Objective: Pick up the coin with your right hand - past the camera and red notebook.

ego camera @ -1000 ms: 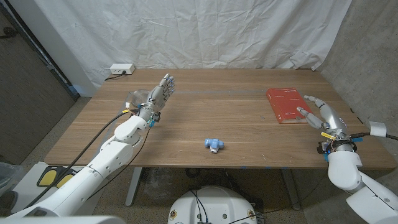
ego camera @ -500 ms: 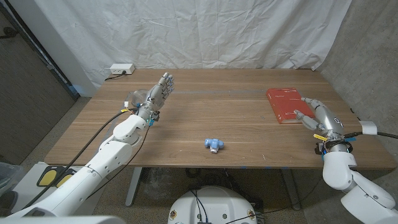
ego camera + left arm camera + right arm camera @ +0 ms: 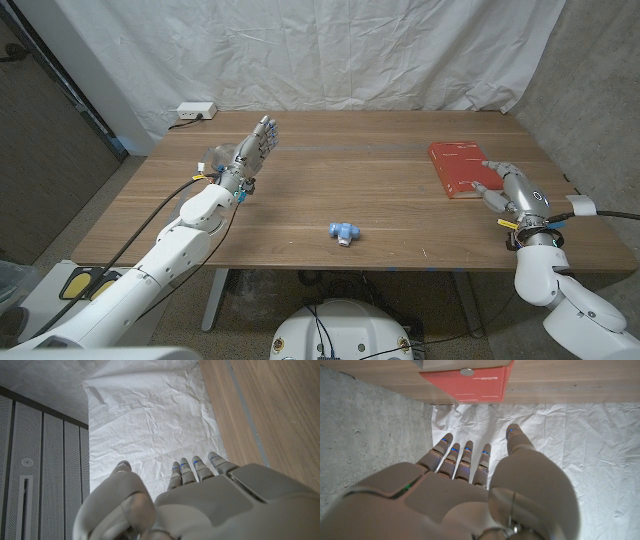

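Two robot hands, one red book, one coin, one small blue object, one white box.

On the right side of the brown wooden table [image 3: 330, 190] with visible grain: one flat rectangular red notebook [image 3: 459, 167], smooth cover, lying flat. In the right wrist view, one small round silvery coin [image 3: 466, 371] resting on the notebook's cover close to one edge; too small to make out in the head view. Some fine print on the cover, not readable.

Right hand [image 3: 507, 184], grey and white hard plastic with rounded segments, just beside the near right corner of the notebook; fingers [image 3: 465, 455] stretched out and slightly apart, holding nothing. Contact with the notebook not possible to tell.

Left hand [image 3: 252, 152], same material, raised over the left far part of the table, fingers straight and close together, nothing in them. Something pale and shiny just behind it, partly hidden, hard to identify.

Near the middle front of the table: one small light-blue plastic piece [image 3: 342, 232] of knobby shape, camera or not, unclear.

At the far left corner: one white rectangular box [image 3: 195, 111] with cable.

Behind: wrinkled white cloth backdrop [image 3: 320, 50].
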You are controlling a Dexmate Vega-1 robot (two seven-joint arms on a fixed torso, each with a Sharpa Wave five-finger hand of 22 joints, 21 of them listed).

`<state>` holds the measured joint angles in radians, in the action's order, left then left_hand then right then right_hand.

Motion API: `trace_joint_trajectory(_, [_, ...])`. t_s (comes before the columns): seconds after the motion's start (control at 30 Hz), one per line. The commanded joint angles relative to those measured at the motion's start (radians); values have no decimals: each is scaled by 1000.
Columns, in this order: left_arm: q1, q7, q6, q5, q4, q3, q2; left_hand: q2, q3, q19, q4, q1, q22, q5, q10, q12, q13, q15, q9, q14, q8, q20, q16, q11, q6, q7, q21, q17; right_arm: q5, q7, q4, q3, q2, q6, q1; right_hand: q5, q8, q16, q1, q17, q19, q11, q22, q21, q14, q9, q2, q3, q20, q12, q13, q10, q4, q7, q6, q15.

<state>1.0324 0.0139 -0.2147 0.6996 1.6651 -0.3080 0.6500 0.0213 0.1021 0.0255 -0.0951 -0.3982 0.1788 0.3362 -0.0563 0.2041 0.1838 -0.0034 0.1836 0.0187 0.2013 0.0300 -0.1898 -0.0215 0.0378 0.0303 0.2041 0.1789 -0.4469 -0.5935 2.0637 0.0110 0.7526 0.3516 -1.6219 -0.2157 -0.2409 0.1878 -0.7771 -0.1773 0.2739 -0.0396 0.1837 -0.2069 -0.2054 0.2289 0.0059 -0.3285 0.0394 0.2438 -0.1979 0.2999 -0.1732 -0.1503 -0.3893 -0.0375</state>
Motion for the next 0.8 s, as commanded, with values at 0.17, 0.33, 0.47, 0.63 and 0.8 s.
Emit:
trace_joint_trajectory(0.17, [17,20,9,-5,37,12,13,9,-4,7,3,-3,3,-1,-3,-2,6,-1,6,-3,0,37,2,-4,8,-1,-4,4,-35,-55,-35,57,52,60,18,-8,-22,1,-19,-4,-3,-9,7,-1,-7,12,-7,7,3,-3,-5,1,8,-20,-26,-16])
trace_joint_trajectory(0.33, [22,24,10,-7,45,13,15,10,-5,7,3,-3,3,-1,-3,-2,6,-2,6,-4,0,37,2,-3,8,-2,-4,4,-61,-89,-55,85,62,80,34,-9,-30,4,-19,-5,5,-12,8,-5,-15,18,-11,12,0,-3,-6,0,12,-20,-39,-23])
trace_joint_trajectory(0.47, [26,28,11,-10,51,15,17,10,-5,8,3,-3,3,-2,-4,-2,6,-1,6,-6,0,36,3,-3,9,-1,-4,4,-74,-112,-75,108,71,89,50,-10,-30,6,-14,-7,10,-18,8,-7,-20,23,-16,19,-3,-3,-7,-1,17,-22,-31,-28])
trace_joint_trajectory(0.63, [30,32,9,-11,58,18,19,11,-6,9,3,-3,3,-2,-4,-2,6,-1,6,-5,0,35,3,-4,9,-2,-4,4,-88,-135,-94,136,77,114,70,-13,-30,8,-18,-8,14,-22,9,-9,-24,28,-17,20,-3,-2,-9,-1,17,-25,-22,-30])
trace_joint_trajectory(0.8, [33,34,7,-11,61,20,19,11,-7,9,3,-3,3,-2,-4,-2,6,-1,6,-5,0,35,2,-3,11,-2,-4,4,-92,-161,-83,133,91,138,55,-17,-33,8,-29,-9,18,-20,10,-11,-28,34,-16,18,-1,-5,-11,-10,15,-30,-18,-33])
